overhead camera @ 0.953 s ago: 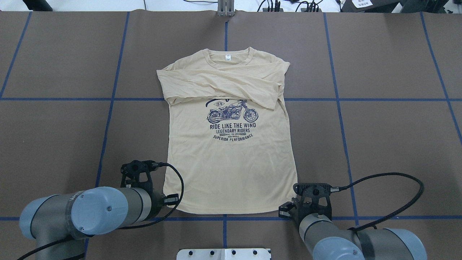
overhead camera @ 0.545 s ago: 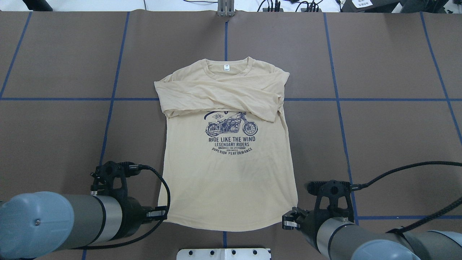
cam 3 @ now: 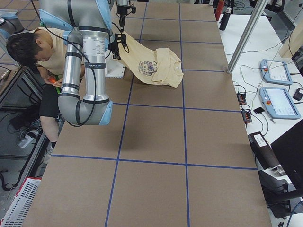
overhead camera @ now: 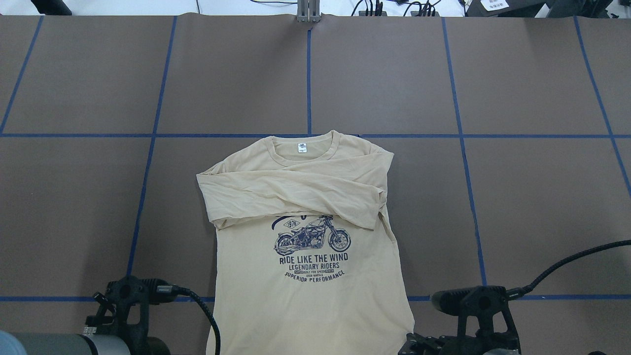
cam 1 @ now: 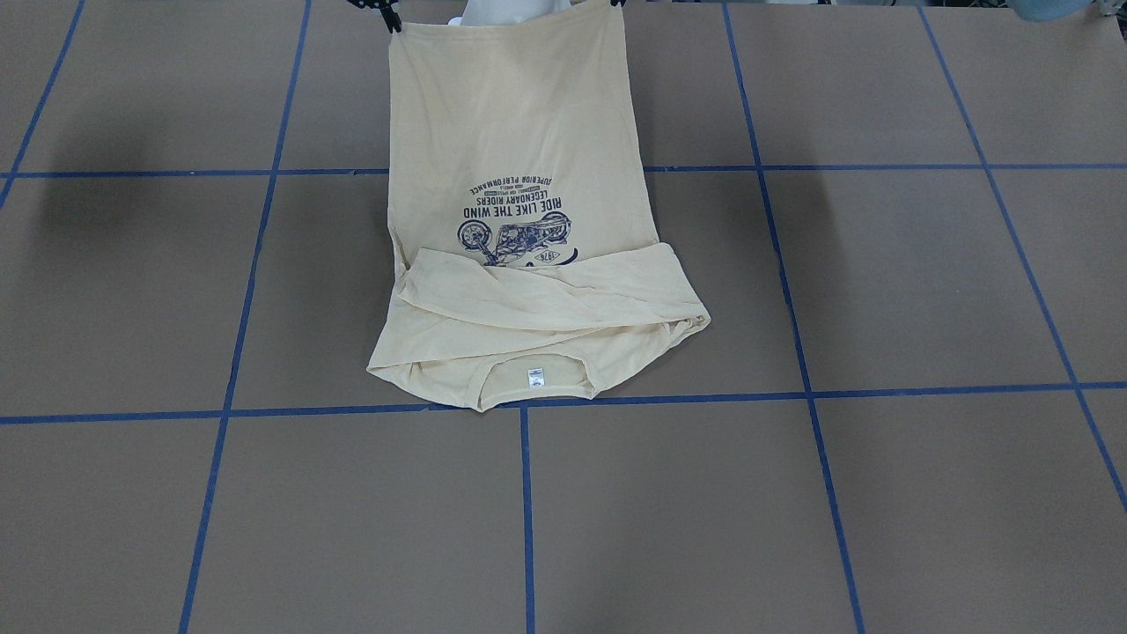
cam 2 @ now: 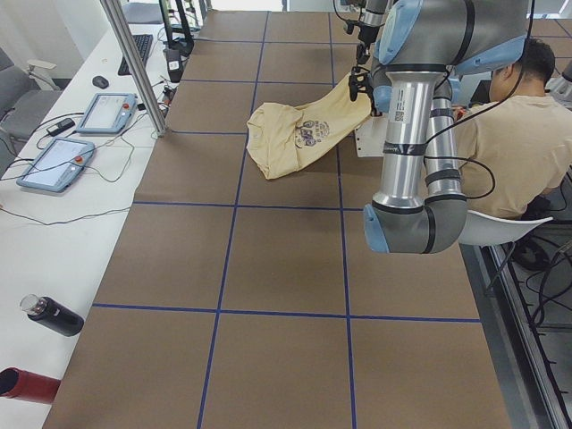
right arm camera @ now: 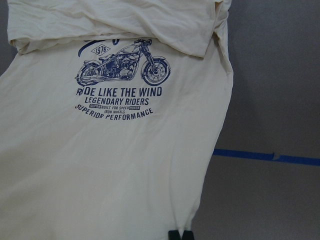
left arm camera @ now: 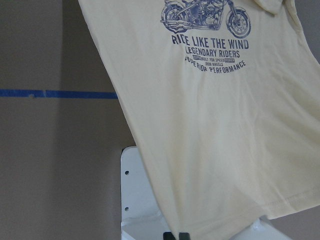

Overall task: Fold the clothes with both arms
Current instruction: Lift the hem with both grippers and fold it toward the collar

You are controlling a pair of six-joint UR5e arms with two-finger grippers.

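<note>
At 6 o'clock on the table [overhead camera: 98, 197], close to the robot, the shirt [overhead camera: 305, 301] hangs by its bottom edge. Its collar end lies flat and points to 12 o'clock.

Some things could go wrong from here, I think. Each corner is held by only a tiny bit of cloth, so a hard tug could pull one free and drop that side. If one arm goes faster than the other, the shirt could twist and the fold would come out crooked. The sleeves [overhead camera: 291, 192] lie loose across the chest (nothing holds them down), so a quick swing could shake them off. The bottom edge also hangs over the white base [left arm camera: 142, 200] and could catch on it.

The left gripper [left arm camera: 178, 235], at 7 o'clock of the shirt, has its two black tips squeezed almost together. The bottom left corner is pinched between them. The right gripper [right arm camera: 180, 235], at 5 o'clock, does the same with the bottom right corner, its tips nearly touching through the cloth.
</note>
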